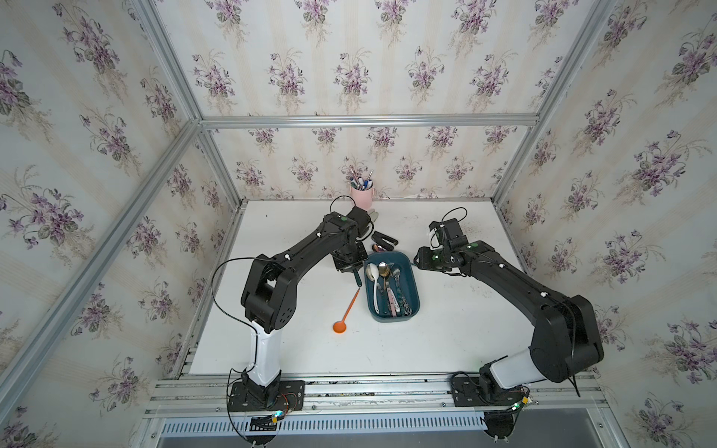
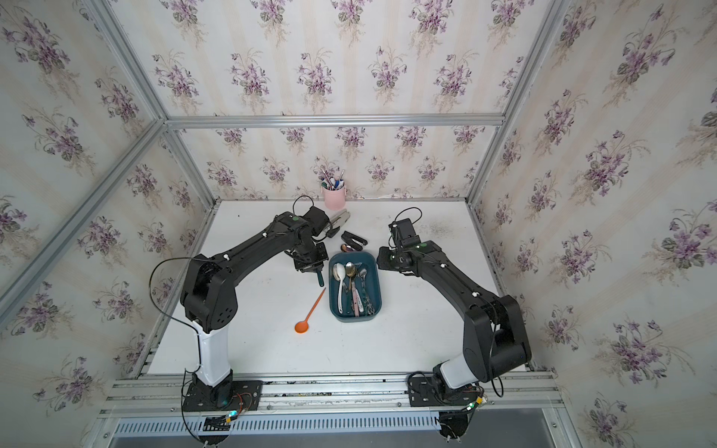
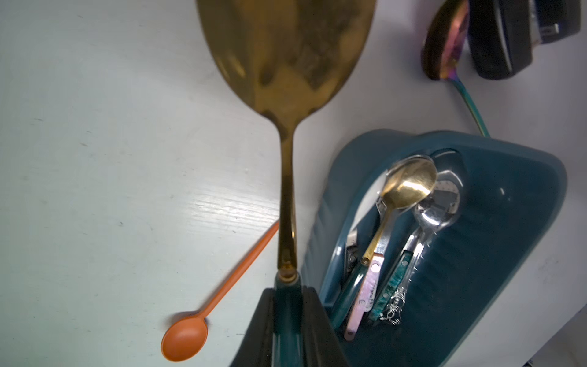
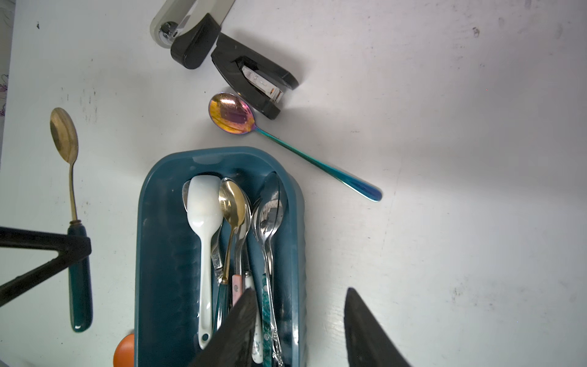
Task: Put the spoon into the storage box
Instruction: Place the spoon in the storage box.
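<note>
White table [image 1: 446, 341], scuffed; floral wallpaper [image 1: 349, 77] on three walls; aluminium frame [image 1: 368, 120] at the corners; pink cup [image 1: 361, 198] of pens at the back wall; left gripper [image 3: 287, 294] jaws clamped on the teal handle of the gold spoon [image 3: 286, 63], just beside the storage box [image 4: 165, 254], outside it; box holds several spoons; right gripper [image 4: 301, 290] jaws apart, empty, near the box; orange spoon [image 1: 347, 310] flat on the table; rainbow spoon [image 4: 233, 112] partly hidden in both top views; grey stapler [image 4: 178, 22] cut off in the right wrist view; cannot tell if the gold spoon touches the table.
</note>
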Robot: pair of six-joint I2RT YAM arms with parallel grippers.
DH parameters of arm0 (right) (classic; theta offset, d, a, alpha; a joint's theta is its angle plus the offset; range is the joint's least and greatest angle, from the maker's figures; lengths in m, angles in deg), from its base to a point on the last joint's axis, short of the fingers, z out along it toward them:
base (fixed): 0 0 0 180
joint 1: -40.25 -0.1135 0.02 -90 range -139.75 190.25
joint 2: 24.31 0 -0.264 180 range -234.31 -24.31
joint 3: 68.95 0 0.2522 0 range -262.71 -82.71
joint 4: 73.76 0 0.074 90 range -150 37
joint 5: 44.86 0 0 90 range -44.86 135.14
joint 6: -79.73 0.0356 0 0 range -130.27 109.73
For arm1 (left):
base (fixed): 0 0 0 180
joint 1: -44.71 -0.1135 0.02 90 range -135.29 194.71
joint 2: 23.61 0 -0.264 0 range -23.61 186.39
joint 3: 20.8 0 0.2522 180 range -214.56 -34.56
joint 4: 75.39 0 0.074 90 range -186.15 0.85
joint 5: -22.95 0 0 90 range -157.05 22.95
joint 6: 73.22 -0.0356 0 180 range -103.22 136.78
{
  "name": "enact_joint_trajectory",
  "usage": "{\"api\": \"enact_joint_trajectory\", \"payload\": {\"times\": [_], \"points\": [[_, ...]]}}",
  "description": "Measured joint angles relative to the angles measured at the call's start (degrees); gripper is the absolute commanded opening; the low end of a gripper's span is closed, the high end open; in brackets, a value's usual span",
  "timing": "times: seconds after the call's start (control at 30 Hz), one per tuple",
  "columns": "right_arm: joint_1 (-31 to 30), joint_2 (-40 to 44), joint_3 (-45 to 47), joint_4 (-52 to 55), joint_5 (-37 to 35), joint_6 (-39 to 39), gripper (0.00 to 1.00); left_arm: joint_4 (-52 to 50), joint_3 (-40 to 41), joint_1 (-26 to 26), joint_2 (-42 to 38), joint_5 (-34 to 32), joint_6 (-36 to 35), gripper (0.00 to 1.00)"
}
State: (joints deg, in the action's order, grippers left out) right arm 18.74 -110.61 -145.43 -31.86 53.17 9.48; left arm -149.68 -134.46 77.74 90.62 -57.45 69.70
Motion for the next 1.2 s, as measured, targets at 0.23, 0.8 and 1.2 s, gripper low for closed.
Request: {"api": "enact_joint_trajectory", "payload": {"times": [0.23,0.8,1.2], "points": [[1.7,-0.6,0.2,0.2,0.9,-1.2,0.47,-1.7,-1.6,5.6,-1.0,1.7,-0.3,0.10],[2.0,5.6,8.3,0.0,2.3,-2.0,0.47,-1.3,-3.5,10.6,6.3,7.8,1.6,0.11],[2.0,6.7,9.3,0.0,2.2,-2.0,0.47,2.3,-1.8,10.6,7.9,12.4,2.6,0.21]]}}
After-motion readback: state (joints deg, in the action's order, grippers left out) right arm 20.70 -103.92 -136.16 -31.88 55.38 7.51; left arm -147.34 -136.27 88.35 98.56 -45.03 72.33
